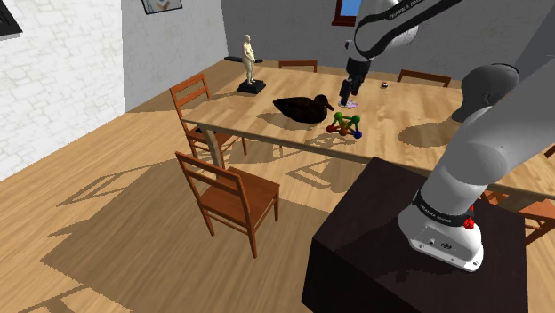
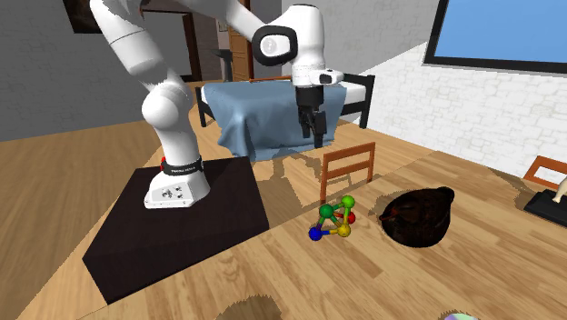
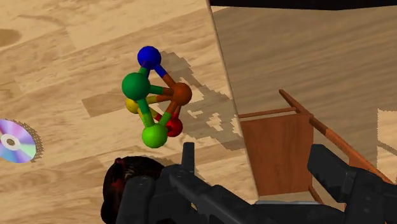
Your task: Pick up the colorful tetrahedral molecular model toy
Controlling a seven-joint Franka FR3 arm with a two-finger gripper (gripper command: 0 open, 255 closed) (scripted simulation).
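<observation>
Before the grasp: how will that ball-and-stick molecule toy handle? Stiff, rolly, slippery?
The molecular model toy looks rigid: balls joined by straight rods, probably no flex. Resting on several balls on the table, it likely won't roll, but may slide if nudged. Round balls could slip from the open gripper; a rod seems safer.

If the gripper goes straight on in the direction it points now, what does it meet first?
Probably the table's edge or the wooden chair beside it: both lie between the open fingers of the gripper. The molecular model toy sits off to one side. Depth is unclear.
</observation>
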